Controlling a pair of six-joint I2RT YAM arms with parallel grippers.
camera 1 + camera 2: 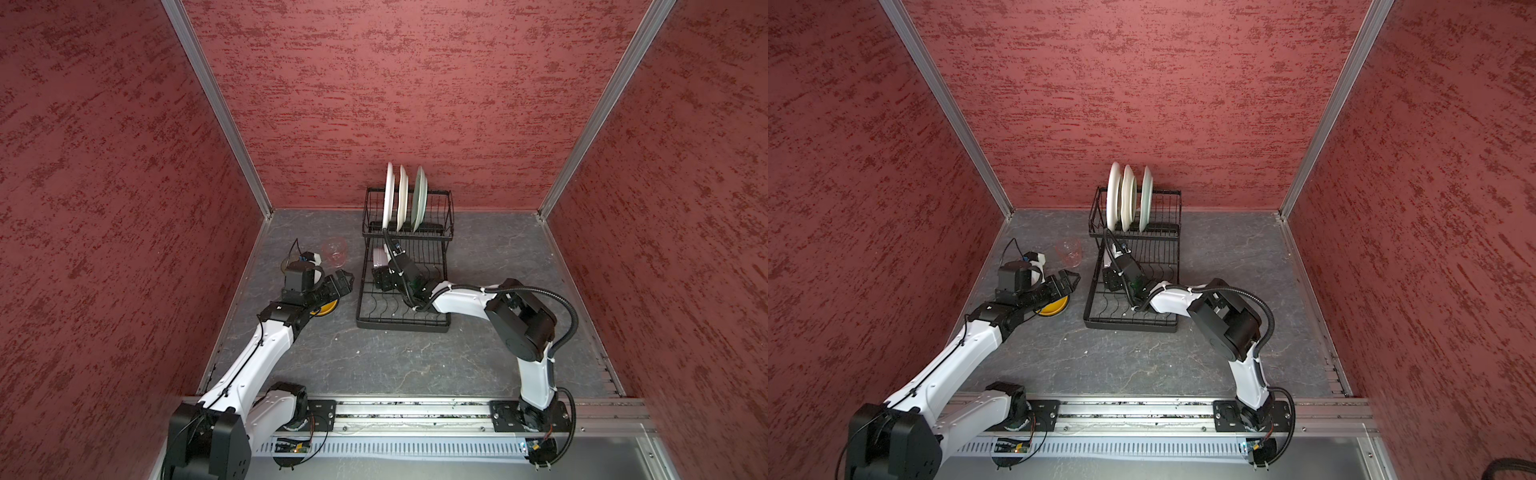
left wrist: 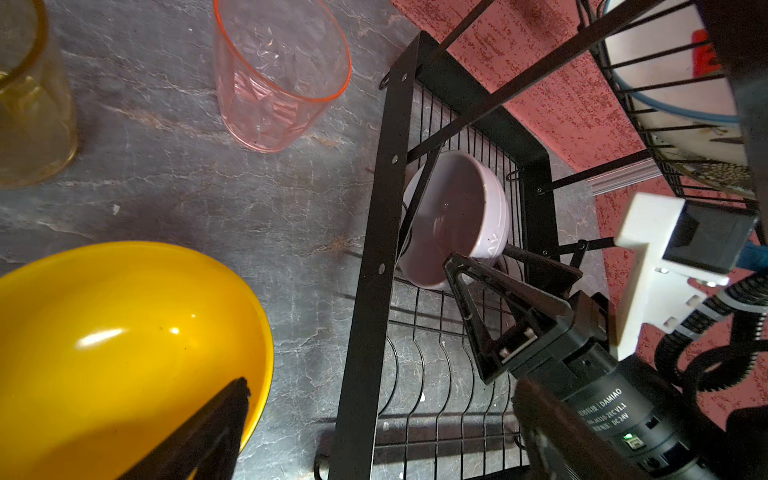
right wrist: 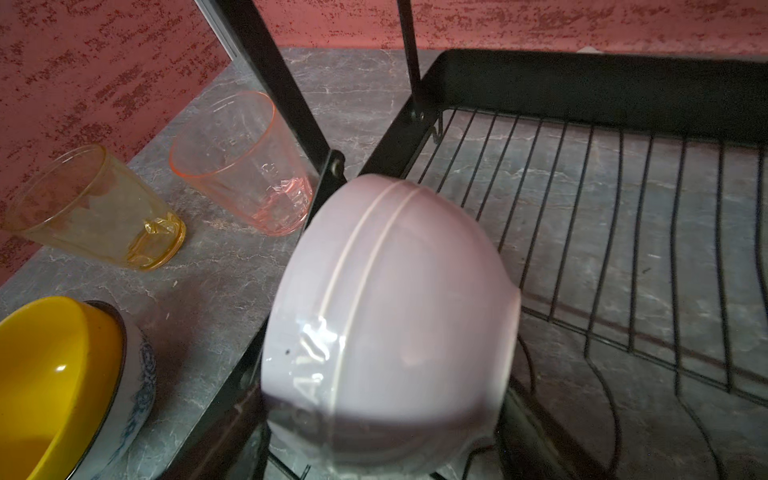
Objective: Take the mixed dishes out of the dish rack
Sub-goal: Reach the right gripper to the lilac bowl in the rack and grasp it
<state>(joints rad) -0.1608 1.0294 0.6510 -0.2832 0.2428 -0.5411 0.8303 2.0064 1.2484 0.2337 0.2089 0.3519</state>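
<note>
The black wire dish rack point(image 1: 403, 325) point(image 1: 1129, 327) stands at the back middle. Two white plates point(image 1: 389, 195) and a pale green plate point(image 1: 419, 199) stand upright in its raised back tier. A lilac bowl point(image 2: 457, 216) point(image 3: 395, 291) lies tipped on its side at the lower tier's left edge. My right gripper point(image 2: 482, 255) point(image 1: 380, 270) has closed on the bowl, one finger at its mouth and the other behind its wall. My left gripper point(image 1: 345, 276) point(image 2: 380, 384) hangs open and empty left of the rack, above the yellow bowl point(image 2: 124, 353).
On the table left of the rack stand a pink tumbler point(image 1: 334, 251) point(image 3: 245, 166) and an amber tumbler point(image 3: 95, 208). The yellow bowl point(image 3: 54, 374) sits nested in a blue-white patterned bowl point(image 3: 139, 374). Red walls close in the back and both sides.
</note>
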